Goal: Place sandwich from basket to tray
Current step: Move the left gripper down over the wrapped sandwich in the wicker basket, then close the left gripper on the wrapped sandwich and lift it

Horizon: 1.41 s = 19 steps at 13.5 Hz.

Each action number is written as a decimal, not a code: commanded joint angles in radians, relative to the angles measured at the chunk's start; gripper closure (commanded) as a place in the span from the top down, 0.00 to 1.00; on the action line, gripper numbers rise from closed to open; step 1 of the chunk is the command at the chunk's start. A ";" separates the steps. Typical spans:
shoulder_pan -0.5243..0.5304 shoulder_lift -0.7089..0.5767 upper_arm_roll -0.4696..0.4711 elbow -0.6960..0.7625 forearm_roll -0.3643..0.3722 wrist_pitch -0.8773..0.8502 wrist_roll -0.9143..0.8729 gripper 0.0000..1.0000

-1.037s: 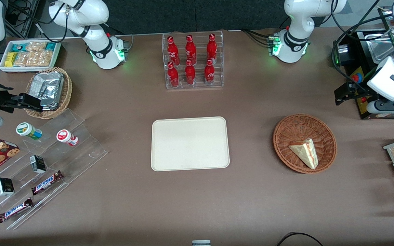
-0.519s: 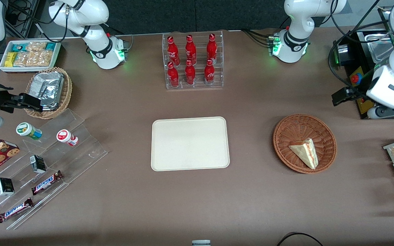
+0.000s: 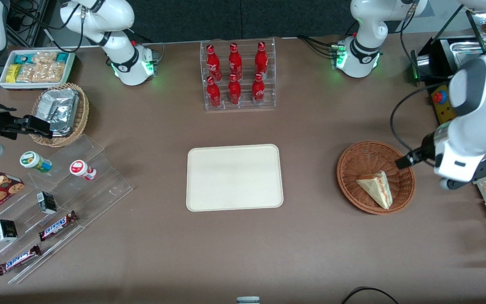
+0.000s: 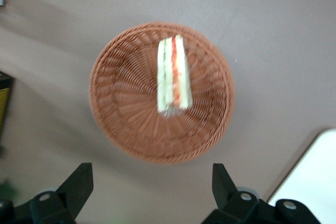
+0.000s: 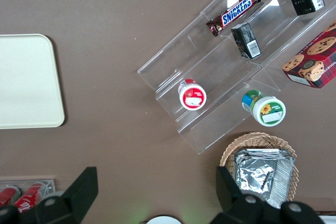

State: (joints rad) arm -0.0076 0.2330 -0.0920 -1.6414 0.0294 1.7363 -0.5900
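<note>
The released end effector (image 4: 149,182) hovers above the round reddish-brown wicker basket (image 4: 118,124). Its spread fingers could straddle the pale triangular sandwich (image 4: 172,74) crookedly, crushing the soft bread.

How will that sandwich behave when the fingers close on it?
The sandwich is probably soft: bread over filling layers, so a hard squeeze may crush it. Lying loose in the basket, it may slide. The gripper hovers open above the basket.

One sandwich (image 3: 376,187), two baskets (image 3: 376,176), one tray (image 3: 234,177), six red bottles (image 3: 234,74), two Snickers bars (image 3: 58,224).
</note>
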 commanded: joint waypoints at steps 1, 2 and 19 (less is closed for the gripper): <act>-0.008 0.001 0.005 -0.078 0.001 0.118 -0.047 1.00; -0.008 0.026 0.005 -0.078 0.003 0.134 -0.060 1.00; 0.009 0.183 0.008 -0.279 0.003 0.422 -0.119 1.00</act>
State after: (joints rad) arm -0.0012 0.3955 -0.0816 -1.9168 0.0295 2.1288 -0.6891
